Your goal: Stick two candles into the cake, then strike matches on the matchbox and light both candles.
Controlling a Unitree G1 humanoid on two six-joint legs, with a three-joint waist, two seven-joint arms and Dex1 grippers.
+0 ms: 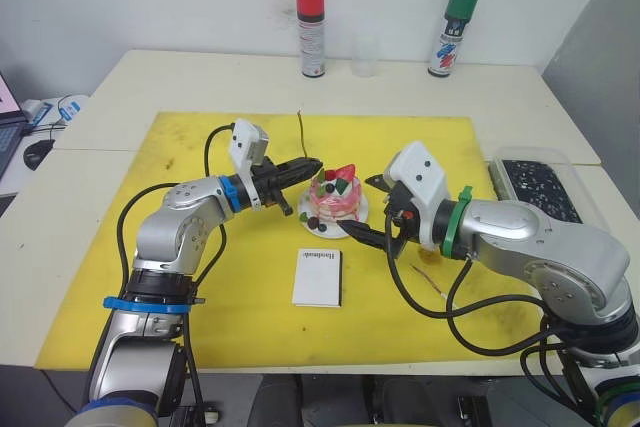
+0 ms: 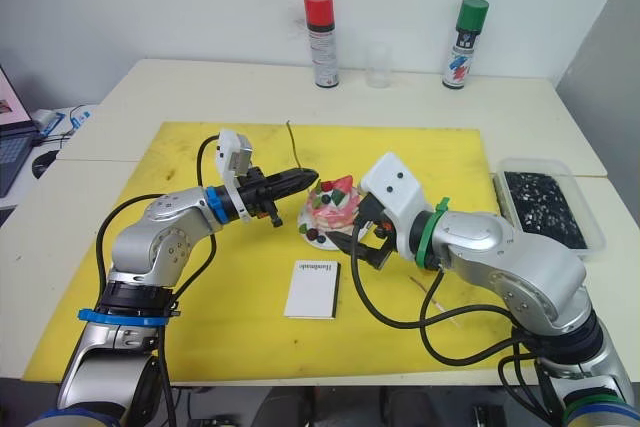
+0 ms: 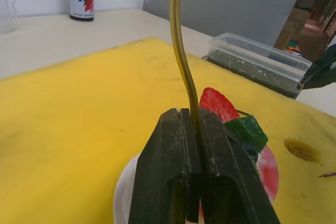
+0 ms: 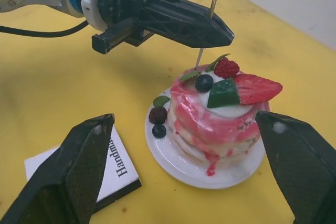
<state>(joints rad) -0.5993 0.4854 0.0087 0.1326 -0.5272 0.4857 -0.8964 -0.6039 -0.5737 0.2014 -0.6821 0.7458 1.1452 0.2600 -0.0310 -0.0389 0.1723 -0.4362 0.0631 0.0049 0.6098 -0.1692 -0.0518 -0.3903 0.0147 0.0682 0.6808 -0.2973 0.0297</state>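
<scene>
A clear plastic tray [image 1: 590, 175] holding dark granular stuff sits on the desk [image 1: 120, 87] well to the right of the small round pink cake [image 1: 335, 199], which rests on its white plate on the yellow mat [image 1: 180, 247]. One thin olive wire-like candle [image 3: 181, 56] is clamped in the left gripper [image 1: 312, 165], its lower tip just above the cake's top. The right gripper [image 4: 189, 171] hangs spread wide, holding nothing, just beside the cake. One flat white matchbox [image 1: 317, 276] lies near the cake's front. Two spray cans, red-capped [image 1: 311, 29] and green-capped [image 1: 453, 31], stand far behind the cake.
</scene>
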